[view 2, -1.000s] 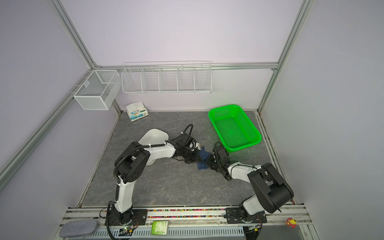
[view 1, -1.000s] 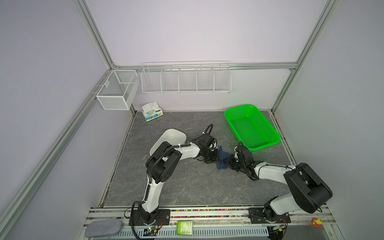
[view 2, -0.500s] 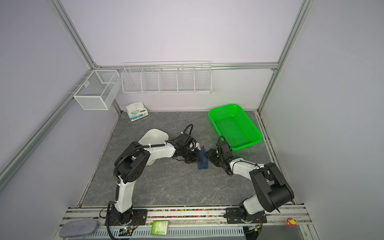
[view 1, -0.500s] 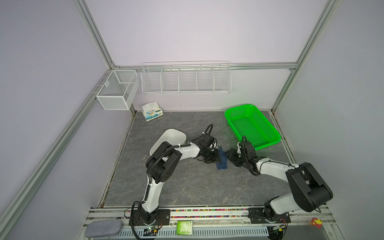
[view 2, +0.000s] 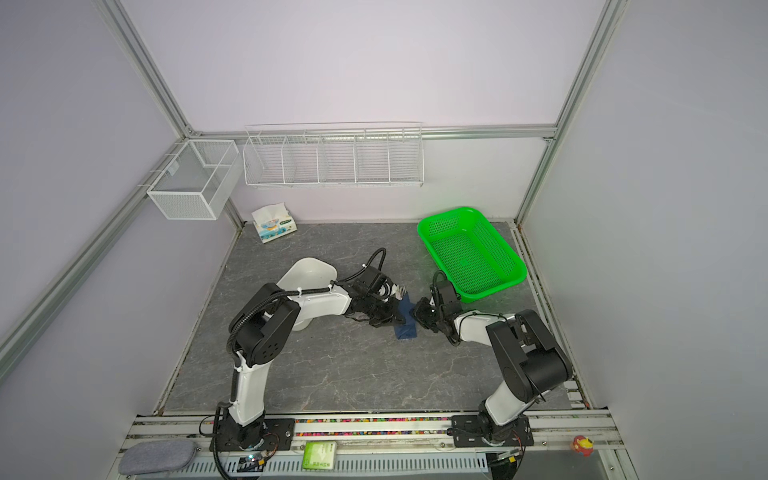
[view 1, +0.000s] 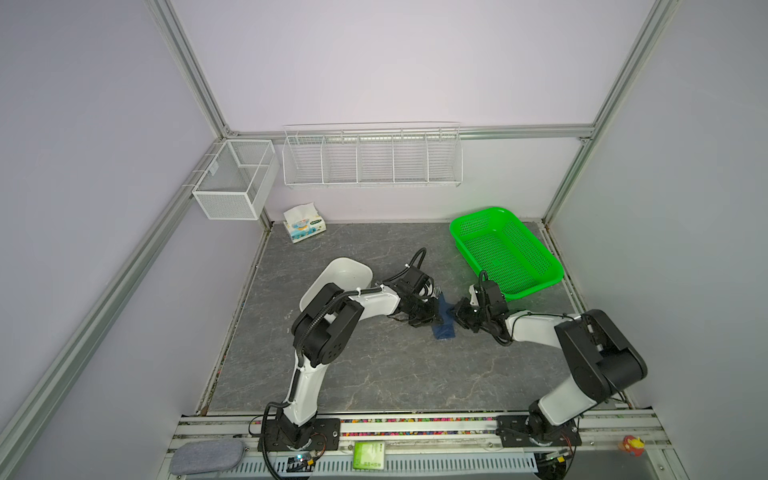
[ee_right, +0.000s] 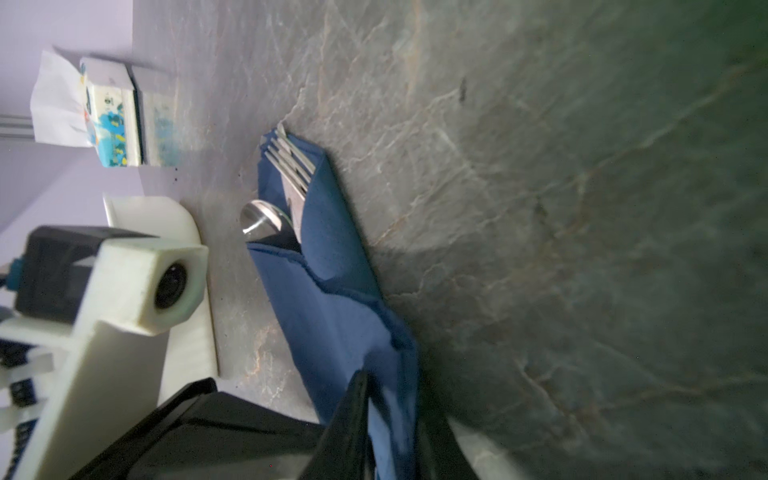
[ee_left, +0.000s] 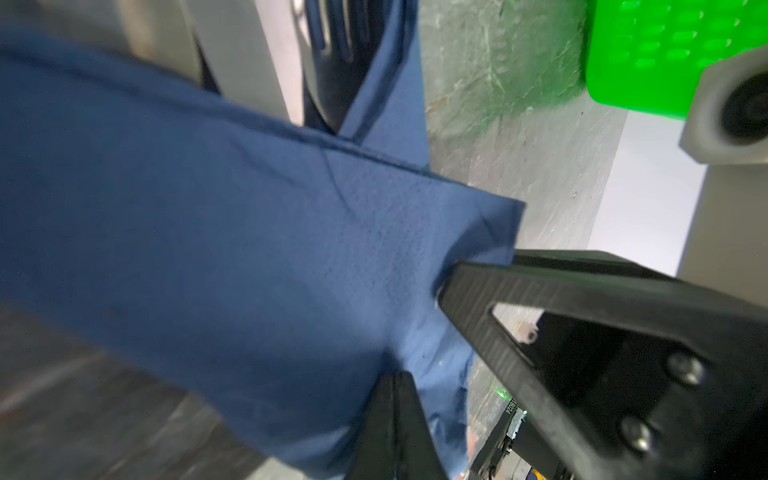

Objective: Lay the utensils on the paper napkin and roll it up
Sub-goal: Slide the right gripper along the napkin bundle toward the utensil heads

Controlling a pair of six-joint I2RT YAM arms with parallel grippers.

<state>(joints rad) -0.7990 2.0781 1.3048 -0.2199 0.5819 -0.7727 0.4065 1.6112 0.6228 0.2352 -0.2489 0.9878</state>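
Paper napkin (ee_right: pixel 332 316) wraps utensils (ee_right: pixel 291 166), pinched by left gripper (ee_left: pixel 422 334) and right gripper (ee_right: pixel 390 399).

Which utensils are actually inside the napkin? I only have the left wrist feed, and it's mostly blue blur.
Observer: In the right wrist view, fork tines and a spoon bowl stick out of the paper napkin at its open end. A knife also shows.
Operator: Right gripper holding it?
Observer: Yes, the right gripper is closed on the napkin's other end.
Operator: Anything else nearby?
Observer: A white tray sits beside the left arm in both top views.
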